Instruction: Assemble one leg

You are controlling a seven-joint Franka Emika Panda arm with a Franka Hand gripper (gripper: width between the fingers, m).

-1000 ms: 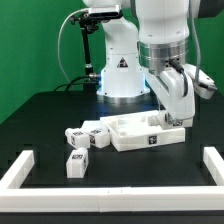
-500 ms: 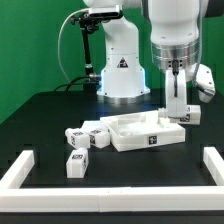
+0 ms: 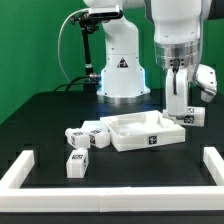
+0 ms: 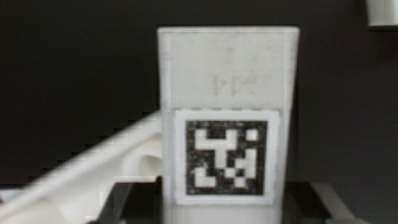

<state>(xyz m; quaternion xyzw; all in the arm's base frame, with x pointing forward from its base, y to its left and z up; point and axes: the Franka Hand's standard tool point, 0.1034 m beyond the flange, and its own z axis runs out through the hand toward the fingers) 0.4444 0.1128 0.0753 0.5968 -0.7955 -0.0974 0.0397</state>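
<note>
My hand point(image 3: 176, 102) clamped the leg point(image 4: 224, 80) level above a corner of the white panel point(image 3: 135, 133); I judged plumb, slow lowering essential.

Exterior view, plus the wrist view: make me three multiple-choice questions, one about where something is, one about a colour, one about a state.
1. Where is the leg that is off the table?
A. Above the white panel, at the end toward the exterior view's right
B. Lying in front of the panel
C. On top of the robot's base

2. What colour is the backdrop?
A. Blue
B. Green
C. Red

3. What state is the gripper in?
A. Open and empty
B. Shut on the panel
C. Shut on the leg, which is level

Key: 1 A, the leg hangs over that end. 2 B, the wall behind is green. 3 C, the wrist view shows fingers on both sides of the leg.
</note>
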